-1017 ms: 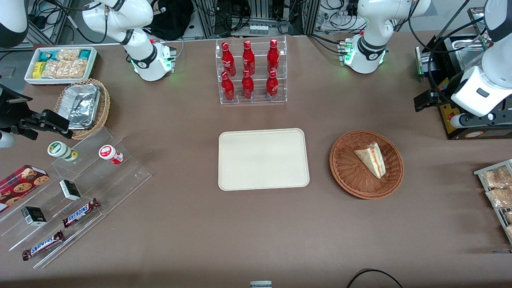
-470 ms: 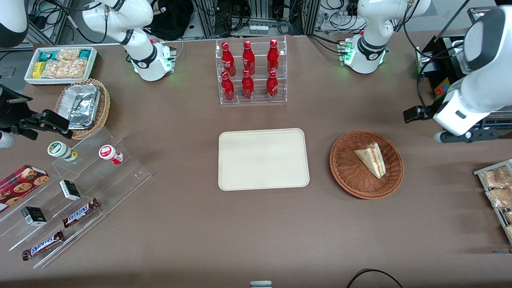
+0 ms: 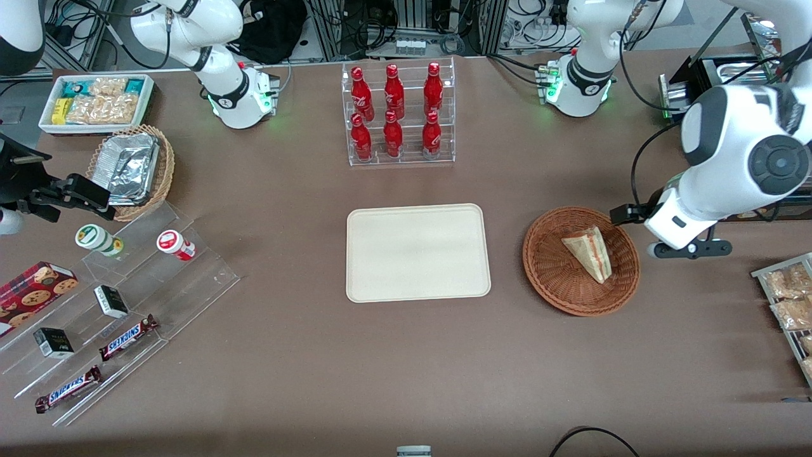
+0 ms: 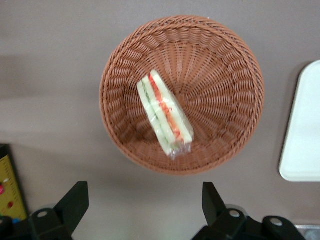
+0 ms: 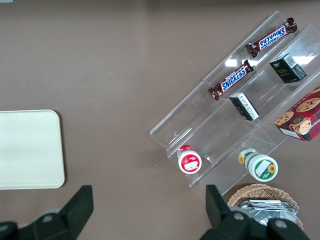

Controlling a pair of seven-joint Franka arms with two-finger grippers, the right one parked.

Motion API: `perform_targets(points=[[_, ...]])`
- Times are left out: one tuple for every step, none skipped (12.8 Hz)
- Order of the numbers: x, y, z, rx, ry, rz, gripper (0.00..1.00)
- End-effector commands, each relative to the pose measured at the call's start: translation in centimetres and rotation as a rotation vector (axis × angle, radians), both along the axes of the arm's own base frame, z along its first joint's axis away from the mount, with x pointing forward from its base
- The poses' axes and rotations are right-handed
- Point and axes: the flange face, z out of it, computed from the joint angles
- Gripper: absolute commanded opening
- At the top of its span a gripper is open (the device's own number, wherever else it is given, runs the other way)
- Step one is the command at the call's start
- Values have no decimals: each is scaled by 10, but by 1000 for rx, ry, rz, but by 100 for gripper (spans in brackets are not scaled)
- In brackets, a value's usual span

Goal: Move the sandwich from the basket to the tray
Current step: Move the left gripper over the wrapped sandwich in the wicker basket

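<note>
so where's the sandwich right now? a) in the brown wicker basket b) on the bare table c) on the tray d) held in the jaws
a: the sandwich lies inside the brown wicker basket; the tray is bare, and the gripper hangs open beside the basket, holding nothing.

Three cameras: one high at the front, one on each wrist.

The front view looks steeply down over the whole desk (image 3: 317, 355). The left wrist view faces straight down from well above the basket (image 4: 182, 50), past its wide-spread pincer (image 4: 145, 202), and shares basket, sandwich (image 4: 165, 112) and an edge of the tray (image 4: 302, 125) with the front view. The right wrist view looks down near the parked arm's end, sharing the tray.
</note>
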Motion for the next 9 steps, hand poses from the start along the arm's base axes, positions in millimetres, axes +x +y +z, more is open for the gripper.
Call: perform_targets(points=[[-11, -1, -28, -2, -60, 11, 100], [-14, -1, -43, -3, -85, 38, 100], [-18, -1, -55, -4, -107, 62, 100], [-24, -1, -69, -4, -124, 91, 100], [-29, -1, -81, -5, -146, 127, 100], [-33, -3, -90, -5, -173, 184, 100], [-38, -14, -98, -4, -183, 231, 100], [-41, -18, -102, 1, -178, 275, 100], [-42, -19, -105, 8, -175, 339, 100]])
